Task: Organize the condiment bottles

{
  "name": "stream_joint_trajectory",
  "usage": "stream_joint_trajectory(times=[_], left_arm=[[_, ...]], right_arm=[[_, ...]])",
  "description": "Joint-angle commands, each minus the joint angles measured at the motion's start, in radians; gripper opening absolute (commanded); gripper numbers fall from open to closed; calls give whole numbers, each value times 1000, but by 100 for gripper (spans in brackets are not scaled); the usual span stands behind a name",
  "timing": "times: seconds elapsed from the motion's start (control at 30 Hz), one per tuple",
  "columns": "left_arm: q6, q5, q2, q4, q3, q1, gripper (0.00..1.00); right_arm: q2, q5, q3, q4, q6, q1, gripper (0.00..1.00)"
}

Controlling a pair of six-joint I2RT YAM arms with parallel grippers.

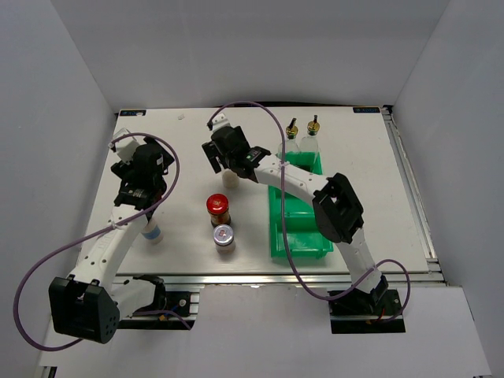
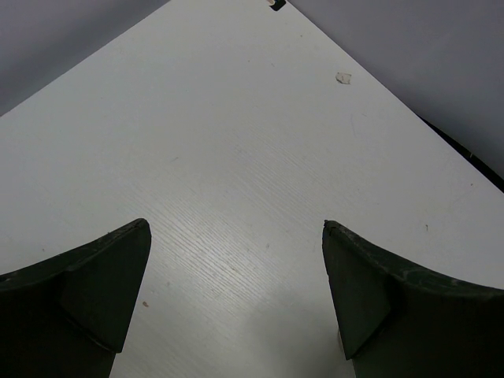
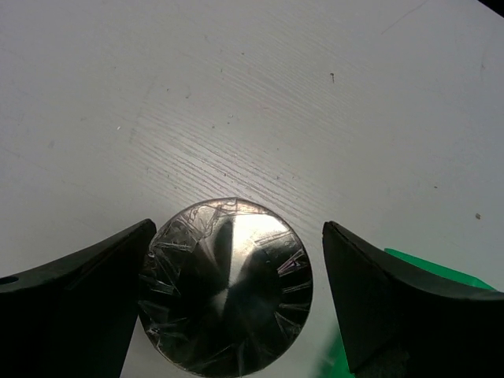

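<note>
My right gripper [image 1: 227,167] hangs open over a short silver-lidded jar [image 1: 231,182] left of the bin. In the right wrist view the jar's shiny lid [image 3: 227,287] lies between the fingers of the gripper [image 3: 238,228]; the left finger touches its edge and the right finger stands apart. My left gripper [image 1: 130,161] is open and empty over bare table at the far left, as the left wrist view [image 2: 236,228] shows. A red-capped jar [image 1: 217,206] and a silver-lidded jar [image 1: 224,236] stand mid-table. Another jar [image 1: 153,233] stands under the left arm. Two tall glass bottles [image 1: 291,139] [image 1: 313,138] stand at the bin's far end.
The green three-compartment bin [image 1: 277,228] lies right of centre, running from near edge to far; its corner shows in the right wrist view [image 3: 425,264]. A small scrap [image 2: 343,77] lies near the table's far edge. Grey walls enclose the table.
</note>
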Motion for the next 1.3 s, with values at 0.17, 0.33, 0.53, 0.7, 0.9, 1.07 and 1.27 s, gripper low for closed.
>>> stream_joint_trajectory(times=[0.17, 0.33, 0.53, 0.7, 0.9, 1.07, 1.27], left_arm=[[-1, -18, -27, 8, -12, 5, 98], [-2, -13, -37, 11, -17, 5, 98], [5, 18, -47, 21, -25, 4, 98], [16, 27, -45, 25, -25, 4, 98], [18, 42, -37, 31, -22, 4, 98], [12, 67, -40, 28, -19, 5, 98], [18, 96, -51, 37, -25, 5, 98]], right_arm=[[-35, -40, 1, 21, 13, 0, 42], [-128, -55, -64, 61, 4, 0, 26], [-355, -182, -226, 148, -28, 0, 21], [-566, -163, -426, 194, -28, 0, 20], [-822, -46, -668, 183, 10, 0, 20], [-989, 122, -809, 114, 65, -22, 20], [-1107, 141, -932, 114, 119, -128, 20]])
